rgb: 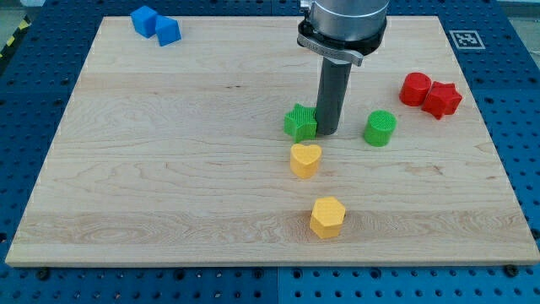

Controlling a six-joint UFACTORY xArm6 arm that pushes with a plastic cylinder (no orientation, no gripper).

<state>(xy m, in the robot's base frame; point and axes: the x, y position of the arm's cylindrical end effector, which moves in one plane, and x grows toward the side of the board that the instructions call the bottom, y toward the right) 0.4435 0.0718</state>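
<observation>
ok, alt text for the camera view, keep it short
My tip sits beside the green star block, between it and the green cylinder on a wooden board. A yellow heart lies just below.

arm (342,25) cut off by the view's top, rod hiding the green star block's (299,122) right edge

No readable txt, nos. or brand names showed anywhere in my view. Only sign I saw was a black-and-white square fiducial marker (466,39), printed beside the wooden board (169,152) at its far corner, approx. 2 o'clock from board ctr. Its pattern carried no letters or digits I could make out.
</observation>
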